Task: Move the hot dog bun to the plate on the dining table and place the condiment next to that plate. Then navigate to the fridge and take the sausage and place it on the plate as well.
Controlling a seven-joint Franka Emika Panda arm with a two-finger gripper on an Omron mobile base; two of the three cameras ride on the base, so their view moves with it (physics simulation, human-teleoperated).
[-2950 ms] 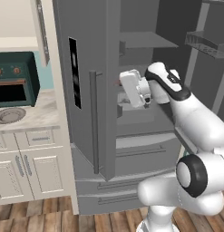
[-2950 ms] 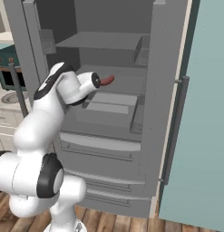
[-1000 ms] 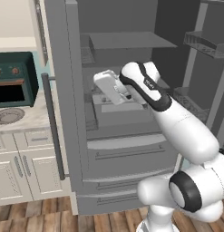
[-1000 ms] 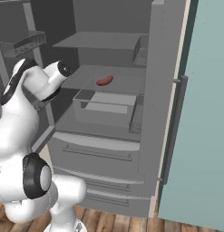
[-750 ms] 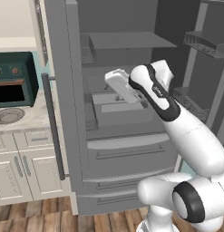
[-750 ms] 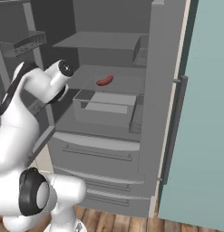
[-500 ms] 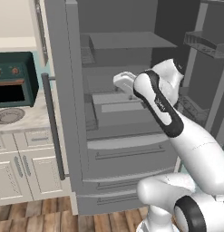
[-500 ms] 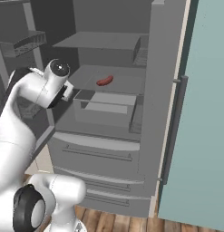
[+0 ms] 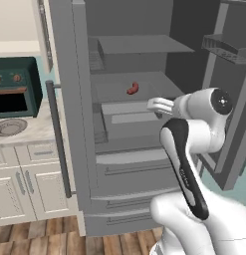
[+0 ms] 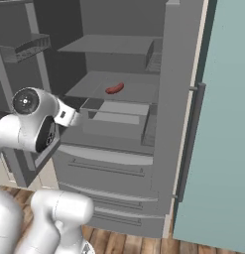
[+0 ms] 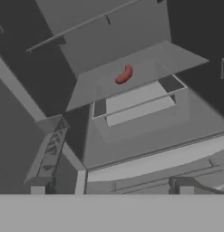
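Inside the open fridge (image 9: 74, 124), the red sausage (image 9: 132, 88) lies alone on the middle shelf (image 10: 139, 88), just above a clear drawer (image 10: 119, 116). Out in front of that drawer hangs the gripper (image 9: 155, 104), its fingers spread wide with nothing between them, well short of the sausage. Off to the left, a teal oven (image 9: 15, 87) sits above white cabinets (image 9: 20, 182).

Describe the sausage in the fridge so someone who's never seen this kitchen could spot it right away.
Look into the tall grey fridge, which stands with its doors open. On the middle shelf, just above the clear drawer, lies the sausage, apart from everything else. It is small, curved and reddish, the only coloured thing among grey shelves and bins.
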